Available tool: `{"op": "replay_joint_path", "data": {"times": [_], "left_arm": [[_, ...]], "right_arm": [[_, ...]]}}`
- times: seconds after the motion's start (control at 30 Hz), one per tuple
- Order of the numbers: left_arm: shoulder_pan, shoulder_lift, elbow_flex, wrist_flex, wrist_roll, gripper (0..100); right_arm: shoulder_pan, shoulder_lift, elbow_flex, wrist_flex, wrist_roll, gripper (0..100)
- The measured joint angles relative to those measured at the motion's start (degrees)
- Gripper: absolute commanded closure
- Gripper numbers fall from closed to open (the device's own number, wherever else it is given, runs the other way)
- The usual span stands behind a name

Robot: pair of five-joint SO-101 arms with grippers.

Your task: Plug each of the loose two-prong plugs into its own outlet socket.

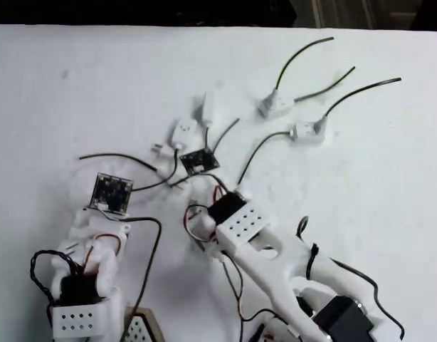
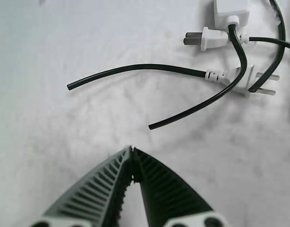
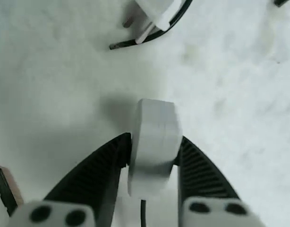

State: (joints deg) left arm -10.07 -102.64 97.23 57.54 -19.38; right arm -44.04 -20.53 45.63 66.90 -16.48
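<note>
The right gripper (image 3: 155,138) clamps a white block (image 3: 154,120) between its black ribbed fingers (image 3: 102,170), low over the white table (image 3: 239,85). A thin cable leaves the block's near end, and whether the block is a plug or a socket cannot be told. Just beyond it lies a white two-prong plug (image 3: 157,12), with a black cable curling past it. The left gripper (image 2: 132,150) hovers over bare table with its fingers pressed tip to tip, holding nothing, near the cut end of a long black cable (image 2: 135,67). Another cable runs to a loose plug (image 2: 243,79) whose prongs point away from a second plug (image 2: 208,39), which lies just beside a white socket box (image 2: 232,10). Seen from above, a far cabled block (image 1: 274,105) and a neighbouring cabled block (image 1: 307,132) lie well apart from both arms, toward the table's far side.
</note>
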Motion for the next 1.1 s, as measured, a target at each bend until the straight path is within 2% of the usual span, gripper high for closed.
{"op": "replay_joint_path", "data": {"times": [0.27, 0.43, 0.67, 0.9, 1.1], "left_arm": [[0.0, 0.0, 0.0, 0.0, 0.0, 98], [0.0, 0.0, 0.0, 0.0, 0.0, 98], [0.0, 0.0, 0.0, 0.0, 0.0, 98], [0.0, 0.0, 0.0, 0.0, 0.0, 98], [0.0, 0.0, 0.0, 0.0, 0.0, 98]], "right_arm": [[-0.1, -2.6, -1.1, 1.9, 3.6, 86.8], [0.0, -9.3, -2.9, 4.2, 5.5, 99.0], [-0.6, -13.7, -1.0, 3.5, 9.8, 98.0], [-0.5, -9.4, 7.9, -6.7, 11.9, 98.0], [8.4, -8.1, 8.5, -9.1, 17.8, 98.0]]}}
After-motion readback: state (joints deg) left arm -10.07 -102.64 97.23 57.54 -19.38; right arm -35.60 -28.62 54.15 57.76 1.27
